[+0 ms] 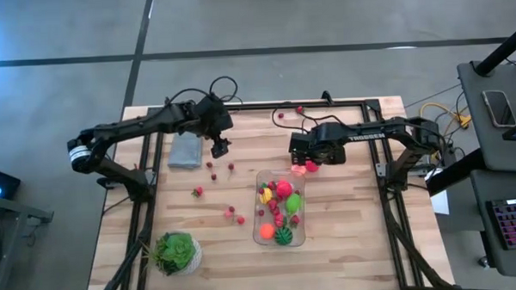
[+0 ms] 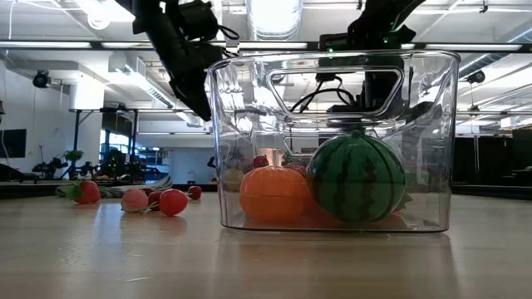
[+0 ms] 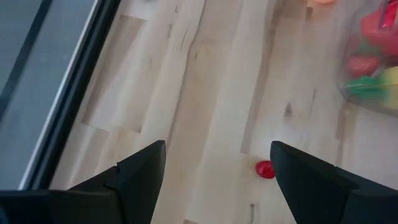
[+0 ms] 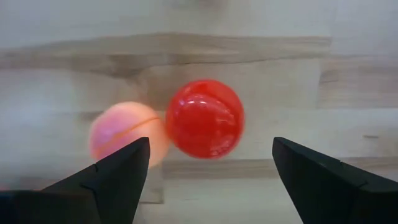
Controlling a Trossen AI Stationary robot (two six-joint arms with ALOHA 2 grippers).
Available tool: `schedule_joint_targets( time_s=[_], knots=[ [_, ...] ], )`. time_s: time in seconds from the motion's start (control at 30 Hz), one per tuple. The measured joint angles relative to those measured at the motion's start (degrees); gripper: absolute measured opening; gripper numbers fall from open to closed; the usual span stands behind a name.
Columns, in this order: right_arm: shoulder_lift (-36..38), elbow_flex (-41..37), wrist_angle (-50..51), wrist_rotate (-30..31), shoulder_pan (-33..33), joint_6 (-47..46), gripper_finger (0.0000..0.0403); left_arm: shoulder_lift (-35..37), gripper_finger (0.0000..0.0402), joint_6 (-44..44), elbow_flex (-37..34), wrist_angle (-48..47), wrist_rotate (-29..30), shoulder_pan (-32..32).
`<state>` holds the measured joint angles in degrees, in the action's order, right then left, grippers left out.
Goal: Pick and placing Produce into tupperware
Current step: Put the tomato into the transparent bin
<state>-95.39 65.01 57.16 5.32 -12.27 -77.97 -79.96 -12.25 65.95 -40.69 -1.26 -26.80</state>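
- Your tupperware (image 1: 280,237) sits right of table centre, toward the near edge. Inside: a striped green ball (image 2: 357,176) and an orange piece (image 2: 274,194) at the near end, with red, pink, yellow and green pieces behind them.
- A red ball (image 4: 204,118) and a pink-orange piece (image 4: 124,134) lie touching each other on the wood just past the container's far end.
- Right gripper (image 1: 303,165) hangs over that pair, fingers (image 4: 118,177) spread wide with nothing between them. The arm comes in from the table's right side, forearm roughly level, wrist angled down at the wood.
- Left gripper (image 1: 218,148) is up over the far-left part of the table, just right of the grey-blue cloth (image 1: 185,152), fingers apart and empty. The arm reaches in from the left edge.
- One small red berry (image 3: 265,168) lies on the wood ahead of the left fingers.
- Loose berries (image 1: 235,215) are scattered between the cloth and the container. Two more sit near the far edge.
- Open wood: near-right corner, and the strip along the right of the container. Black frame rails (image 1: 143,188) run down both sides and across the far edge.
- A potted plant (image 1: 176,253) takes the near-left corner.
- The surface is a light butcher-block table (image 1: 356,236). Around it is grey floor, with a side desk and keyboard (image 1: 512,222) off to the right.
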Motion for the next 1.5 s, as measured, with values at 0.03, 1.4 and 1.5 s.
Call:
schedule_joint_targets(
  time_s=[0.03, 1.4, 1.5],
  knots=[
    [0.0, -0.2, -0.64, 0.0, -0.03, -1.08, 0.0332, 0.0, 0.0275, -0.47, 0.0, 0.0, -0.04, -0.29],
    [-0.07, -10.18, -8.67, -0.17, -0.14, -15.99, 0.0324, 0.02, 0.0275, -5.08, -0.02, 3.76, -0.56, -1.0],
    [-0.07, -10.18, -8.75, -0.21, -0.14, -15.16, 0.0323, 0.02, 0.0275, -5.05, -0.02, 3.78, -0.57, -1.0]
  ],
)
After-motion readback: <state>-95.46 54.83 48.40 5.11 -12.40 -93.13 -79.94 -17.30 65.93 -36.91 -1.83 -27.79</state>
